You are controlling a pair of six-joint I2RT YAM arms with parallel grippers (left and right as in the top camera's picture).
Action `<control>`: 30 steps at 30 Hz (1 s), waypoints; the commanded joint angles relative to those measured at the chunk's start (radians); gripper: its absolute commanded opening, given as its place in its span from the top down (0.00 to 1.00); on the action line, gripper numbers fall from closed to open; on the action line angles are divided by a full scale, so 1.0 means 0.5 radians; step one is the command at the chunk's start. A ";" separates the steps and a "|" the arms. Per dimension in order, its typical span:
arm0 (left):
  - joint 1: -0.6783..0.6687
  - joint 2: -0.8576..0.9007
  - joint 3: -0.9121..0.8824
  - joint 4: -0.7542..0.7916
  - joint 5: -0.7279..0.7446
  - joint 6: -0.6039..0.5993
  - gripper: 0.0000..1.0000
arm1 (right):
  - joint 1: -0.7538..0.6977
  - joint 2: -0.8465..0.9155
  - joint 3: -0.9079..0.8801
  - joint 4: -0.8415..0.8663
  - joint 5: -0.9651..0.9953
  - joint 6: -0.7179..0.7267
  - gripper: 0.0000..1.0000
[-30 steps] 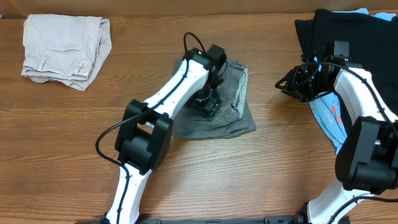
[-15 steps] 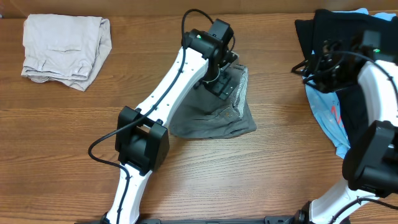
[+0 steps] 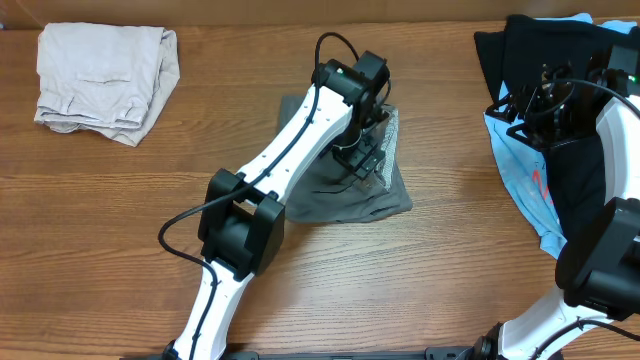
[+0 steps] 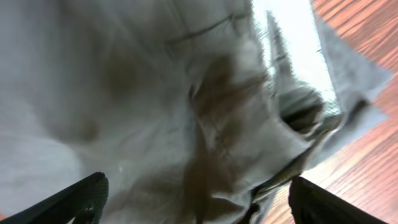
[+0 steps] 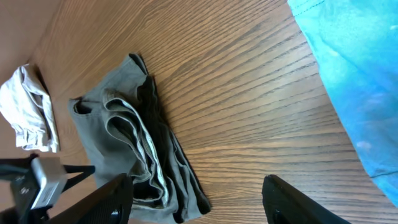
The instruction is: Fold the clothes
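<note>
The clothes in hand are grey shorts [image 3: 350,195], lying bunched and partly folded on the wooden table [image 3: 120,230], with the pale waistband lining showing on the right edge. My left gripper [image 3: 365,158] hovers just above their upper right part. In the left wrist view the shorts [image 4: 155,93] fill the frame and the left gripper [image 4: 199,208] stands open, with cloth beneath it and nothing pinched. My right gripper [image 3: 508,110] is open in the air at the left edge of the clothes pile; the right wrist view shows the right gripper [image 5: 205,199] empty, with the shorts [image 5: 124,143] off to its left.
A folded beige garment [image 3: 105,75] lies at the back left. At the right edge sits a pile with a black garment [image 3: 540,50] over a light-blue one [image 3: 530,185], under the right arm. The light-blue cloth [image 5: 354,74] fills the right wrist view's upper right.
The left gripper let go of the shorts, opened wide and shifted right and back. The right gripper opened and drew back to the right, over the pile's edge.
</note>
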 commanded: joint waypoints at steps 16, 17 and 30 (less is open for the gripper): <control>0.327 0.040 -0.671 0.135 -0.073 0.317 0.04 | 0.006 -0.063 0.042 -0.016 0.026 -0.024 0.27; 0.350 0.040 -0.697 0.160 -0.175 0.316 0.03 | 0.006 -0.063 0.042 -0.015 0.026 -0.024 0.27; 0.665 0.040 -0.578 0.455 -0.806 0.272 0.00 | 0.006 -0.063 0.042 -0.015 0.026 -0.024 0.25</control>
